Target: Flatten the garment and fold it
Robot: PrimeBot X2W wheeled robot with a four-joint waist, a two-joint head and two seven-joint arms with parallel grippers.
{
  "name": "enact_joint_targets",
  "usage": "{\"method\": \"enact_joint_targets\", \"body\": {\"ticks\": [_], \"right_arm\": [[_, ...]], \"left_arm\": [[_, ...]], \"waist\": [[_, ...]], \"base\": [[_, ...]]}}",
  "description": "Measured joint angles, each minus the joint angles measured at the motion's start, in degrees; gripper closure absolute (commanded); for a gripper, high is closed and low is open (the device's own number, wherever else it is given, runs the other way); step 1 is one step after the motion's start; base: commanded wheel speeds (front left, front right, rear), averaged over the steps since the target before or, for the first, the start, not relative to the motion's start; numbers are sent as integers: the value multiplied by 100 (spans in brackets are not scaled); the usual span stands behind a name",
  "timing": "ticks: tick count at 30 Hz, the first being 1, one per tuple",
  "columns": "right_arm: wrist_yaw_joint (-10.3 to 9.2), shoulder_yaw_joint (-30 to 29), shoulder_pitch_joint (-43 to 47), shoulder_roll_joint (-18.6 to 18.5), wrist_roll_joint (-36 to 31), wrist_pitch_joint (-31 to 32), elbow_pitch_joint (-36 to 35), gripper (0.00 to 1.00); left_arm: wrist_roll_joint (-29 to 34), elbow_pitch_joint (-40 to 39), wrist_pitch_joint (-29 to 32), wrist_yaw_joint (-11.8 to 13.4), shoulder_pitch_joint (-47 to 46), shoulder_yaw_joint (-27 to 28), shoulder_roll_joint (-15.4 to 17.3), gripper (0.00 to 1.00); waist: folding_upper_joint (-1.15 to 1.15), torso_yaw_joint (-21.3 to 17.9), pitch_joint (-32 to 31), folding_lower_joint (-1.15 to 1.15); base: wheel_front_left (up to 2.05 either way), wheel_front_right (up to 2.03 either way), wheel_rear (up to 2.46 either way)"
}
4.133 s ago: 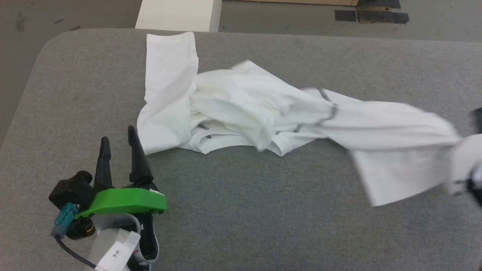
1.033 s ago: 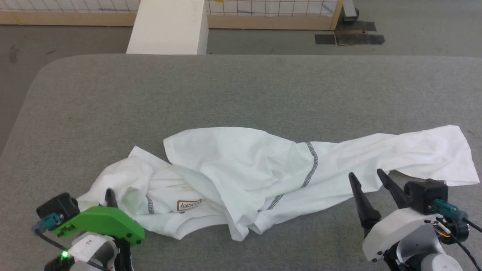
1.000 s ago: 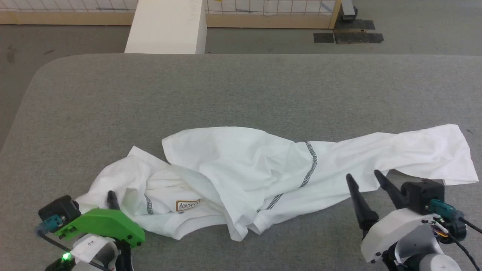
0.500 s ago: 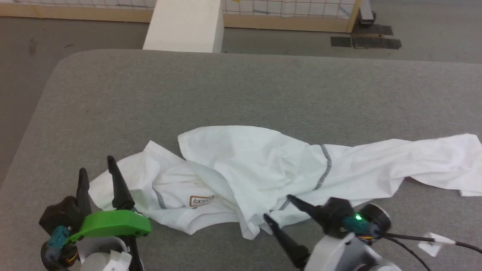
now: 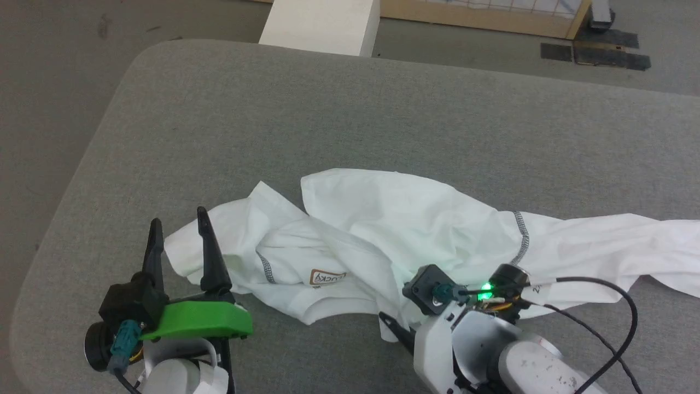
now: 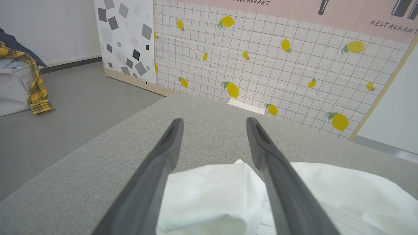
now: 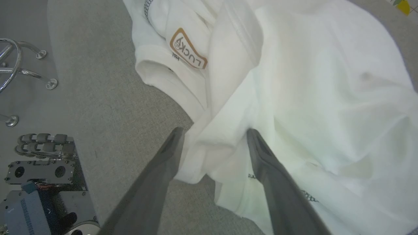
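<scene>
1. Grey fabric-covered bench (image 5: pixel 273 109) with rounded corners, grey floor around it. A white box (image 5: pixel 322 22) stands beyond the far edge.
2. Shirt (image 5: pixel 394 219): white, crumpled into a long strip toward the near edge. It runs from the left part out toward the right edge, well apart from the far edge.
3. Handling, judged: light, limp, thin knit with no stiffness. Not fragile. Layers are likely to lift together, and the bench fabric probably drags on it.
4. Hold points, judged: a hem corner or sleeve end, single layer only. The label (image 7: pixel 188 49) is near the collar.
5. Left gripper (image 5: pixel 178 216): fingers spread, empty, over the shirt's left end.
6. Right gripper (image 7: pixel 214 130): fingers spread, straddling a bunched fold at the shirt's near edge, not clamped.
7. Count: shirt 1, label 1, grey seams (image 5: pixel 522 241) visible 2, grippers 2, box 1.
</scene>
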Motion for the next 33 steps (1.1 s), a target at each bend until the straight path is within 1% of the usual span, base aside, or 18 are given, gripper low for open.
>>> {"method": "enact_joint_targets", "body": {"ticks": [1,2,4,7,11,13,15,18,21,24,27,31,32,33], "right_arm": [[0,10,-73,3,19,24,62,85],[0,3,-153,7,42,26,114,100],[1,-69,-287,8,131,38,159,100],[1,-475,-574,-41,253,37,114,100],[1,-1263,-1260,-355,265,153,37,100],[1,-1712,-1682,-512,226,209,136,100],[1,-2087,-2061,-647,134,269,383,100],[1,-2647,-2580,-832,-83,248,980,100],[1,-3234,-3054,-1050,-539,70,1719,100],[1,-3766,-3396,-1221,-987,-168,2273,100],[0,-3977,-3640,-1243,-1244,-344,2637,100],[1,-3968,-3696,-1078,-1198,-405,3055,100],[0,-3960,-3691,-1005,-1138,-381,3166,76],[1,-3909,-3675,-942,-1062,-326,3260,0]], "left_arm": [[-16,-3,0,0,-21,-18,-1,0],[-59,-10,0,3,-46,-58,-1,0],[-124,-29,0,25,-94,-148,-3,0],[-185,-71,0,97,-143,-268,-9,0],[-285,-89,0,129,-199,-407,-11,0],[-382,-100,-1,147,-238,-461,-11,0],[-426,-109,0,147,-287,-522,-11,0],[-495,-132,0,147,-404,-624,-11,0],[-534,-151,0,147,-550,-783,-12,0],[-597,-175,-1,157,-664,-926,-14,0],[-697,-198,-1,200,-698,-1000,-13,0],[-710,-197,-1,249,-698,-1036,-13,0],[-710,-191,-1,254,-698,-1027,-12,0],[-710,-181,-1,255,-697,-1033,-12,0]], "waist": [[0,34,25,0],[0,74,55,0],[0,146,107,0],[0,251,185,0],[0,389,276,0],[0,445,340,0],[0,496,406,0],[0,586,524,0],[0,711,661,0],[0,856,786,0],[0,980,929,0],[0,1088,1089,0],[0,1098,1121,1],[0,1096,1135,1]], "base": [[0,0,0],[0,0,0],[0,0,0],[0,0,0],[0,0,0],[0,0,0],[0,0,0],[0,0,0],[0,0,0],[0,0,0],[0,0,0],[0,0,0],[0,0,0],[0,0,0]]}}
